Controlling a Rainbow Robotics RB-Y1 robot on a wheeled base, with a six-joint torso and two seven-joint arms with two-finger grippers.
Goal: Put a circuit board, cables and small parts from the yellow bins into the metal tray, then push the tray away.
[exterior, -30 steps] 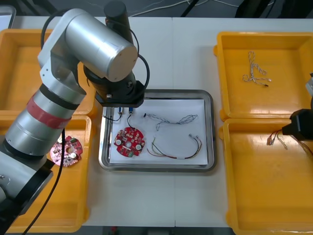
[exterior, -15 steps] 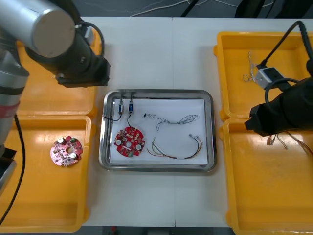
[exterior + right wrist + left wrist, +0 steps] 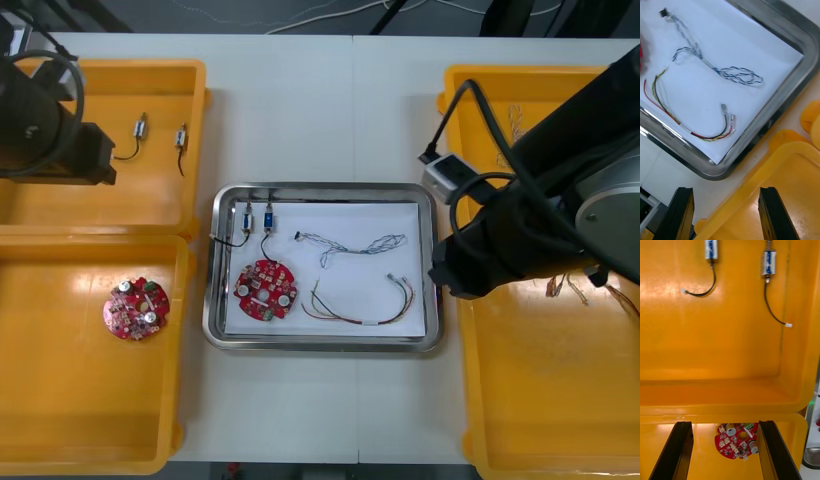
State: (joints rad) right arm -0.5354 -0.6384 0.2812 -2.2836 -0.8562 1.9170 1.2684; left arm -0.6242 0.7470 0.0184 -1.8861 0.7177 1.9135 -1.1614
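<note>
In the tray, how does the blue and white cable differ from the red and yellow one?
The blue and white cable is twisted, ending in a loop; the red and yellow cable runs as side-by-side strands in a U. The blue and white cable lies farther from the robot than the red and yellow cable. Both lie flat on the white inside of the tray, untouched by the open right tool beside it.
</note>
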